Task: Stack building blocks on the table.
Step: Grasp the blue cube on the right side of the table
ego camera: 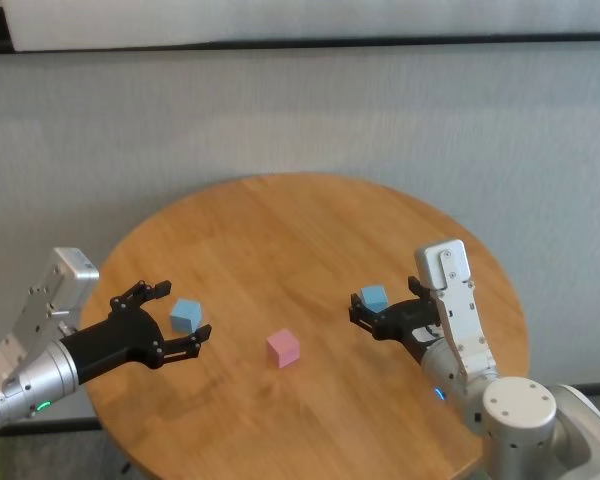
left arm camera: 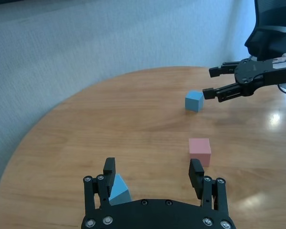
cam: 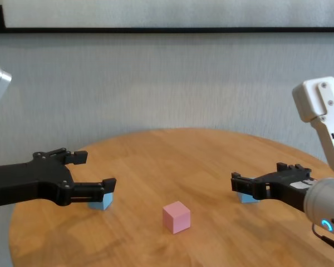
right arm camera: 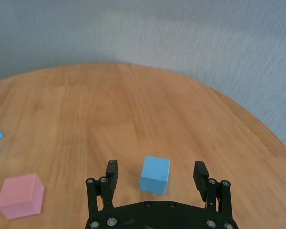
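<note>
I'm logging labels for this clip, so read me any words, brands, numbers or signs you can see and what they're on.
None: no readable text in any view.
The pink block and both blue blocks have plain faces.
The table shows only wood grain.
The left gripper and right gripper, both open, carry no markings.

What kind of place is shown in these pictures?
Probably a robot test room: a round honey-brown wooden table holds only a pale pink cube and two light blue cubes, before a plain grey wall.
</note>
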Controlling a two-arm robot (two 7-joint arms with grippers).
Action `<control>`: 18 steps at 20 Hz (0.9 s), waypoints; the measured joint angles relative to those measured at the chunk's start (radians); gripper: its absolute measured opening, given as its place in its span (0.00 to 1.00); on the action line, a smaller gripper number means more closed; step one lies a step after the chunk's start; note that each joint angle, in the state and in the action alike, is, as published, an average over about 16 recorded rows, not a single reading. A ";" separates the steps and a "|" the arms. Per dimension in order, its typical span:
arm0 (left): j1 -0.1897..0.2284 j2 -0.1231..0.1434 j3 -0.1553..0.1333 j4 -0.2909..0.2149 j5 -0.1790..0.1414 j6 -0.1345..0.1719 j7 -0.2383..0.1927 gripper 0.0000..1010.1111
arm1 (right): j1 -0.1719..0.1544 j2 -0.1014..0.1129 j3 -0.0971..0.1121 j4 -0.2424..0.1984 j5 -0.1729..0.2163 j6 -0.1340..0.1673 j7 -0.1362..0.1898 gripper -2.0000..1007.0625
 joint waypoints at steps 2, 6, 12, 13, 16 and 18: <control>0.000 0.000 0.000 0.000 0.000 0.000 0.000 0.99 | 0.014 -0.014 0.000 0.024 -0.006 -0.003 -0.001 0.99; 0.000 0.000 0.000 0.000 0.000 0.000 0.000 0.99 | 0.044 -0.043 0.001 0.076 -0.017 -0.011 -0.002 0.99; 0.000 0.000 0.000 0.000 0.000 0.000 0.000 0.99 | 0.078 -0.077 0.007 0.142 -0.033 -0.023 -0.004 0.99; 0.000 0.000 0.000 0.000 0.000 0.000 0.000 0.99 | 0.082 -0.081 0.009 0.151 -0.035 -0.025 -0.004 0.99; 0.000 0.000 0.000 0.000 0.000 0.000 0.000 0.99 | 0.090 -0.090 0.014 0.170 -0.041 -0.028 -0.004 0.99; 0.000 0.000 0.000 0.000 0.000 0.000 0.000 0.99 | 0.093 -0.094 0.018 0.179 -0.044 -0.030 -0.004 0.99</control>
